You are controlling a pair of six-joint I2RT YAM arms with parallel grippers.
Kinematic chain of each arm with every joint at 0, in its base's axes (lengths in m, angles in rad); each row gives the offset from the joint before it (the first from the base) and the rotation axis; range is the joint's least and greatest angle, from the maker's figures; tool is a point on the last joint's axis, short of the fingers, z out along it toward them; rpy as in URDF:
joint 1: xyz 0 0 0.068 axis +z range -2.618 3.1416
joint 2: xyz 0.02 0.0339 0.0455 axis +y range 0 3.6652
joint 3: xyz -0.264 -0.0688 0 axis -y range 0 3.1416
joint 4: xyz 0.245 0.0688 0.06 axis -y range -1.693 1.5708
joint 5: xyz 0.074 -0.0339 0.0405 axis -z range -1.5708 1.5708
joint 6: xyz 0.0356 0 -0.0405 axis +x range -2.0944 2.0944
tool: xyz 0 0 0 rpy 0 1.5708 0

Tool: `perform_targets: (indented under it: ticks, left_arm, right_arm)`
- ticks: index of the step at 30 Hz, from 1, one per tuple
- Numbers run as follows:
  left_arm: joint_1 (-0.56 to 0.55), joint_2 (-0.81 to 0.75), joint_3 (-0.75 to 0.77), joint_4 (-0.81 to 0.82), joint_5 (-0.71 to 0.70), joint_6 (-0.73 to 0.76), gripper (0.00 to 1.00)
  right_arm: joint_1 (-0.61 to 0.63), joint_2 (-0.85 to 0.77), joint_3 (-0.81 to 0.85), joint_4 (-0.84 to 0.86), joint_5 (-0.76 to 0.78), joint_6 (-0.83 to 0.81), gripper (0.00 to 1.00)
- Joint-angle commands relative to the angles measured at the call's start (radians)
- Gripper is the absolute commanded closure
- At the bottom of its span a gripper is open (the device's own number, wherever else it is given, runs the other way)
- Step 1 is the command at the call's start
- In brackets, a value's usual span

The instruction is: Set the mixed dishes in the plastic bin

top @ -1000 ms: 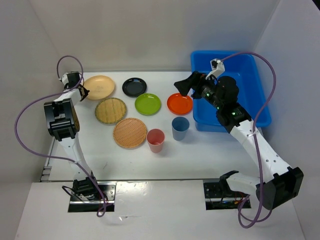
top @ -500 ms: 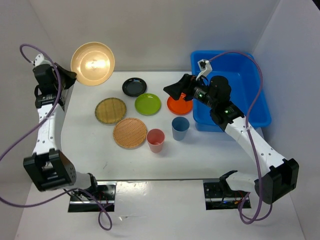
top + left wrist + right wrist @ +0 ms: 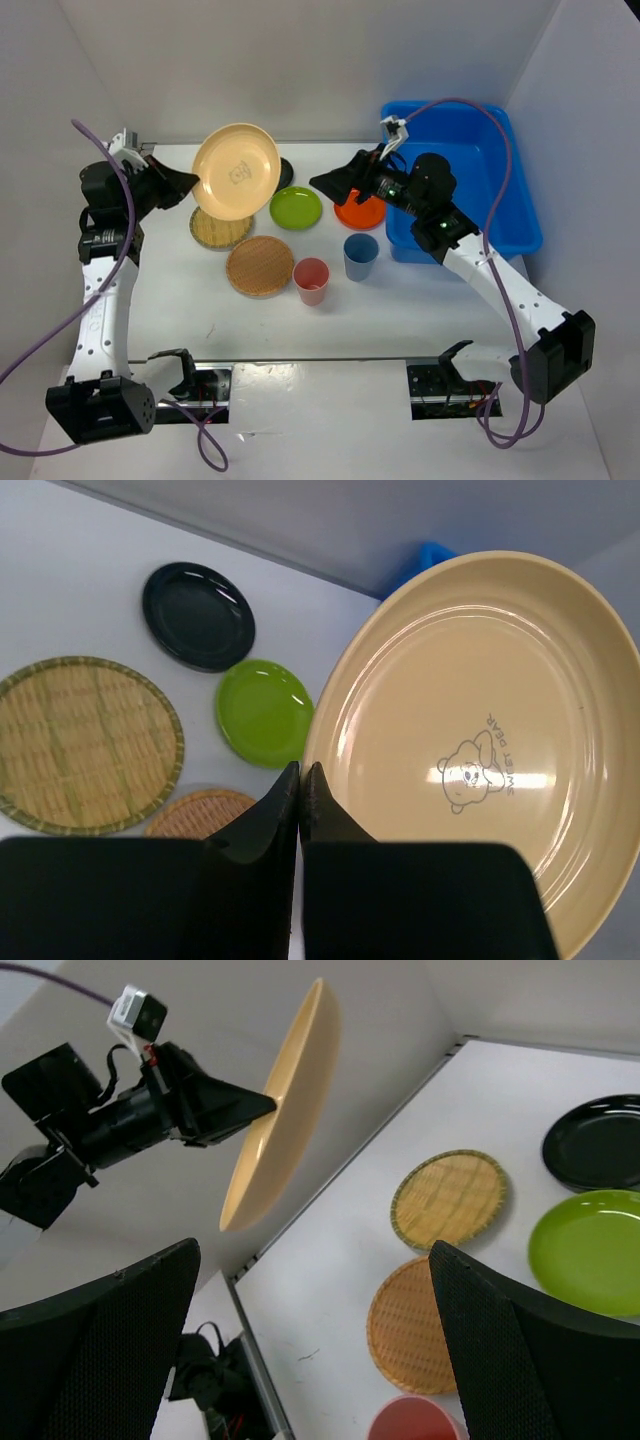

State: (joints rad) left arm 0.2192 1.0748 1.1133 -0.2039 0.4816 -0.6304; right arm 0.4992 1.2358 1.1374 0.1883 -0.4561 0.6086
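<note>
Both arms reach inward: left hand [image 3: 188, 184] clamps the tilted tan plate [image 3: 236, 171] aloft, right hand [image 3: 326, 183] gapes open.

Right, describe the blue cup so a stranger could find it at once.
Find the large bright blue plastic bin on the right. Off its near left corner stand two cups. Yours is the blue cup nearer the bin, not the pink cup.
</note>
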Motion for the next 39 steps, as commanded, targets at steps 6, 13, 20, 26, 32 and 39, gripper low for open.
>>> perform_targets:
  ticks: [6, 13, 20, 26, 32, 39]
  left_arm:
    - [-0.129, -0.093, -0.038, -0.04, -0.028, 0.06, 1.0]
    - [-0.195, -0.104, -0.072, -0.04, -0.103, 0.078, 1.0]
    - [-0.3, -0.124, -0.081, -0.04, -0.204, 0.098, 1.0]
    - [-0.354, -0.171, -0.106, -0.04, -0.313, 0.098, 0.83]
    - [-0.354, -0.246, -0.13, -0.028, -0.389, 0.089, 0.08]
    - [-0.354, -0.516, -0.24, 0.032, -0.751, -0.067, 0.0]
  right_arm:
    - [0.136, 0.126, 0.059, 0.054, 0.097, -0.033, 0.0]
    - [0.157, 0.209, 0.104, 0.045, 0.108, -0.024, 0.0]
    - [0.167, 0.31, 0.186, 0.008, 0.116, 0.022, 0.46]
    - [0.187, 0.376, 0.266, -0.108, 0.126, 0.011, 1.0]
    - [0.187, 0.318, 0.266, -0.167, 0.288, 0.002, 1.0]
    - [0.067, 0.166, 0.318, -0.271, 0.551, 0.011, 1.0]
